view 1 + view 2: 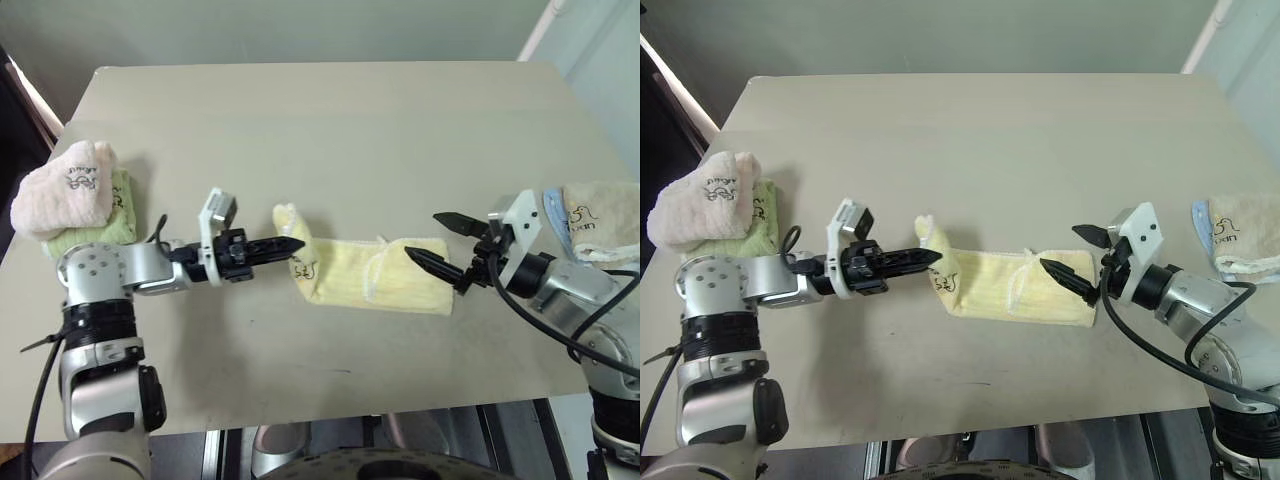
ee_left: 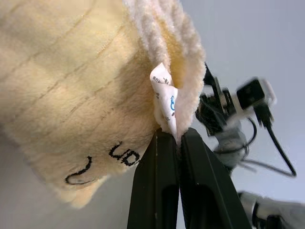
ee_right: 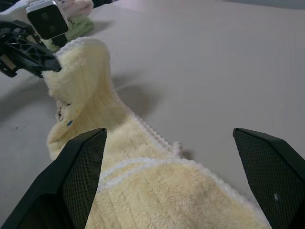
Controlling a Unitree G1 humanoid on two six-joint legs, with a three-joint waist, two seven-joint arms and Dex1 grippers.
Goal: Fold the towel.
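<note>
Left eye view: the pale yellow towel point(image 1: 375, 272) lies partly folded on the beige table point(image 1: 330, 130), stretched sideways across the near middle. Its right part lies flat with a whitish stitched edge running across it, while its left end is lifted off the table and stands up in a peak. A small dark embroidered logo with a blue dot shows on the raised part, just below the pinch.

The left gripper point(image 1: 296, 244) points level toward the right, and its two black fingers are clenched tight on that raised end of the towel. In the left wrist view the fingers point(image 2: 157, 191) press together with the towel's edge and a small white label point(image 2: 164, 98) caught between them.

The right gripper point(image 1: 437, 240) is at the towel's right end with its jaws spread wide and nothing between them; one finger point(image 1: 432, 264) is over the towel's right edge, the other is above bare table beyond it. Whether the lower finger touches the cloth I cannot tell.

At the table's left edge a pink folded towel point(image 1: 62, 188) sits on a green one point(image 1: 118, 212). At the right edge a beige folded towel point(image 1: 603, 220) lies on a blue one point(image 1: 553, 212).
</note>
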